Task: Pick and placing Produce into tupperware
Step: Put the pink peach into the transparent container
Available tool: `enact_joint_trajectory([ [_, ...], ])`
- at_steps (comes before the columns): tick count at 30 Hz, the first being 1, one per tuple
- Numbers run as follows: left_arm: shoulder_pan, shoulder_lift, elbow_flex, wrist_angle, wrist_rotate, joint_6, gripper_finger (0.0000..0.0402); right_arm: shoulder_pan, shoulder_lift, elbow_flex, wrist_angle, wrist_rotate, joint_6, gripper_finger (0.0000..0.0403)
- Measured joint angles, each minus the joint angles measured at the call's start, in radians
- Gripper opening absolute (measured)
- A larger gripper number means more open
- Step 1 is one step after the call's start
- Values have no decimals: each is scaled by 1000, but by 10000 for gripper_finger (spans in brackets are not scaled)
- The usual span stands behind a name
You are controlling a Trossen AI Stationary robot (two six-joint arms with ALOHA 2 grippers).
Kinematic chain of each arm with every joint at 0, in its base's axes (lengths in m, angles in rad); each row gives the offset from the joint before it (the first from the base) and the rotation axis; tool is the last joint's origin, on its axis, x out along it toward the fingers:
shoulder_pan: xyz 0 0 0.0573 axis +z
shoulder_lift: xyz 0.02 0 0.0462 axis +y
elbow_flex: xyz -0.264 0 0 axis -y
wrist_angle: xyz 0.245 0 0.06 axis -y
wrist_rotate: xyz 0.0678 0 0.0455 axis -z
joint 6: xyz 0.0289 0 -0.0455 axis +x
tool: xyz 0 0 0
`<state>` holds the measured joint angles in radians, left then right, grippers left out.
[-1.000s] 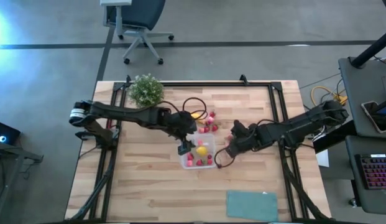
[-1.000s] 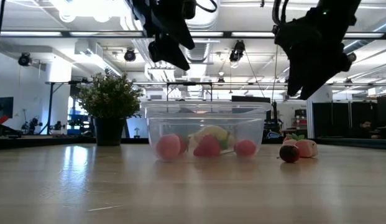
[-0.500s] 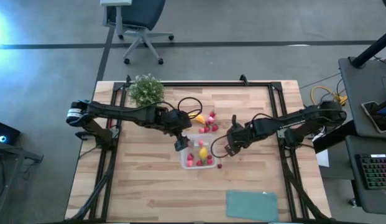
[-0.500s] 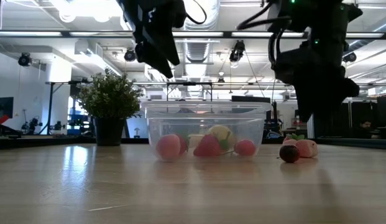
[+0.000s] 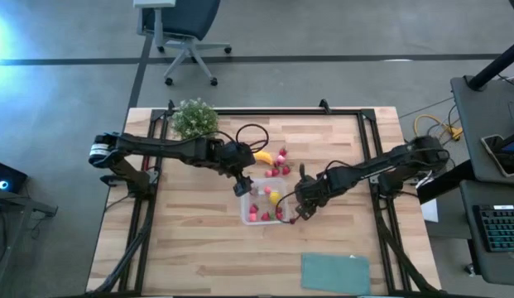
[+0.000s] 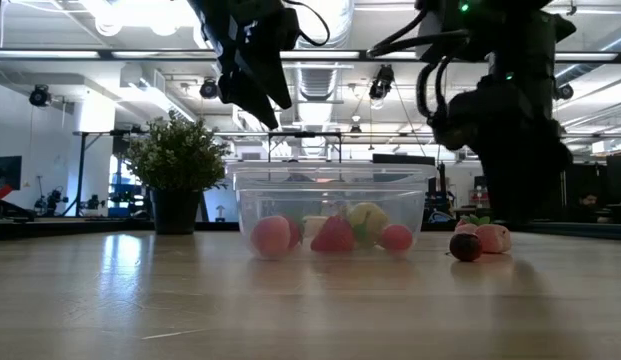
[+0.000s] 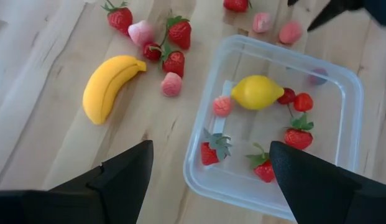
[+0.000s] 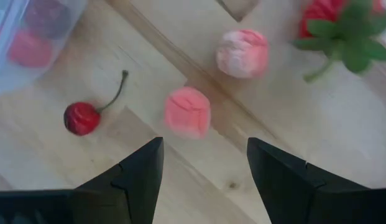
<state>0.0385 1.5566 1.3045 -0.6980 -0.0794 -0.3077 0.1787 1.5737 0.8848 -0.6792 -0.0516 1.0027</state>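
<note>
On pale wood table (image 5: 199, 248), tupperware (image 5: 250, 218), both grippers (image 5: 242, 185) (image 5: 300, 207) apart, empty, grey floor (image 5: 323, 33)

A grey concrete floor (image 5: 339, 25) surrounds the wooden table (image 5: 199, 248). An office chair (image 5: 184, 25) stands beyond its far edge, and a desk with a keyboard (image 5: 497, 228) sits at right. Ceiling lights (image 6: 140, 12) glare above exposed ductwork.
</note>
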Motion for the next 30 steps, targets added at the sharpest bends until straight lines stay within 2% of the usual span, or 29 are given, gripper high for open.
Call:
enact_joint_trajectory([
  [18,2,0,0,-1,6,0,306,0,168,115,-9,19,-32,217],
  [30,2,0,0,-3,18,0,306,0,178,124,-69,28,-32,125],
])
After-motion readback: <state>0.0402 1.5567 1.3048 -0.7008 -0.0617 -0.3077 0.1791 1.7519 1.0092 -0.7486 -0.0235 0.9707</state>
